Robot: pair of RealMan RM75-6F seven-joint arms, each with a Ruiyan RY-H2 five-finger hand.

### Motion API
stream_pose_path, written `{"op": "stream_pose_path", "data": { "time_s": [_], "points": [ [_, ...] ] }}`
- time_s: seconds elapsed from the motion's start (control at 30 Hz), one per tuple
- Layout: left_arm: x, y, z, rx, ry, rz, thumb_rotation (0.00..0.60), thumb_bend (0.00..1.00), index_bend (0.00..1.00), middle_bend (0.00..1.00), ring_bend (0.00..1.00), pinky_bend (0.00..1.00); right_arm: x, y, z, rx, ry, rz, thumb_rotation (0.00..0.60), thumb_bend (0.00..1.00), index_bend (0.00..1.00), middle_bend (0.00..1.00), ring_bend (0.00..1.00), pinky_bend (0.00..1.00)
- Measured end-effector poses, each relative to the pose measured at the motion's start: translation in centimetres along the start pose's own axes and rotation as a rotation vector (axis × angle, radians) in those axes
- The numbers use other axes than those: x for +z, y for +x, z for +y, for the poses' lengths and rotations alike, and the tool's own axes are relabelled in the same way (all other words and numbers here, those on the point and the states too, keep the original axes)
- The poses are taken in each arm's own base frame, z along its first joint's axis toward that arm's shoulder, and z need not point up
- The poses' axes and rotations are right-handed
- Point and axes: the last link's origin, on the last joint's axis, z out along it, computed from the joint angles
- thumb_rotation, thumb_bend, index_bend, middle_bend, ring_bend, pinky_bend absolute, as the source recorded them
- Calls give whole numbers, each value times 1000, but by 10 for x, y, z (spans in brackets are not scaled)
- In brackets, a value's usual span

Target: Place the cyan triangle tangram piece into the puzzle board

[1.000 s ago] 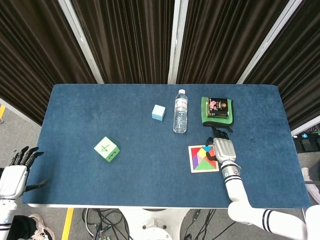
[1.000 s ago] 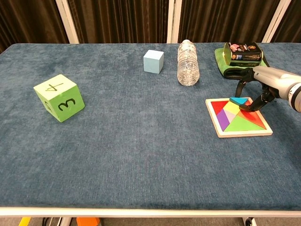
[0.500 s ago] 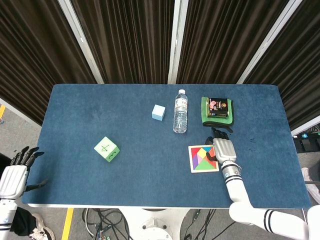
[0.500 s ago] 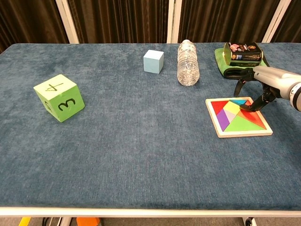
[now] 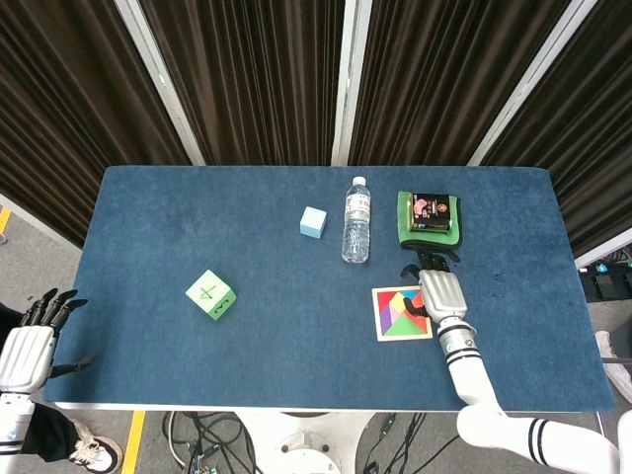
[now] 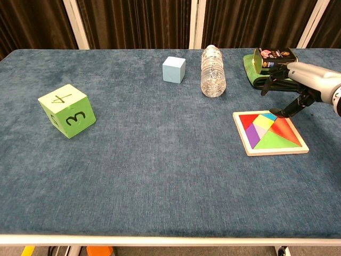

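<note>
The cyan triangle lies flat in the far edge of the white-rimmed puzzle board, among the other coloured pieces. My right hand hovers above the board's far right corner, fingers spread and holding nothing. One dark fingertip points down close to the board's far edge. In the head view the same hand covers the right side of the board. My left hand hangs off the table's near left corner, fingers apart and empty.
A green numbered die sits at the left. A light blue cube and a water bottle stand towards the back. A black box on a green pad is just behind my right hand.
My right hand let go of the cyan triangle, which dropped from tilted to flat in the board. The hand then rose almost straight up. The left hand stayed put.
</note>
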Motion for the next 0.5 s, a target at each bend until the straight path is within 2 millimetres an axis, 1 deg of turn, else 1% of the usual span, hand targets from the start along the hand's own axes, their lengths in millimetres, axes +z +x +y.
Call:
{"op": "stream_pose_path", "data": {
  "time_s": [0.13,0.23,0.37,0.43,0.5],
  "points": [
    [-1,1,3,7,-2,5,600,0,216,124,12,131,-11,8,7,-17,19,49,600,265,258,0,0,0],
    [-2,3,6,16,-2,10,600,0,216,124,12,131,-28,17,22,-56,25,113,600,265,191,0,0,0],
    [-2,6,9,37,0,20,600,0,216,124,12,131,-62,30,58,-111,2,221,600,261,89,0,0,0],
    [-1,8,11,44,0,24,600,0,216,124,12,131,-85,36,81,-132,-28,277,600,260,32,0,0,0],
    [0,10,13,53,-2,30,600,0,216,124,12,131,-105,42,102,-157,-47,338,600,259,8,0,0,0]
  ]
}}
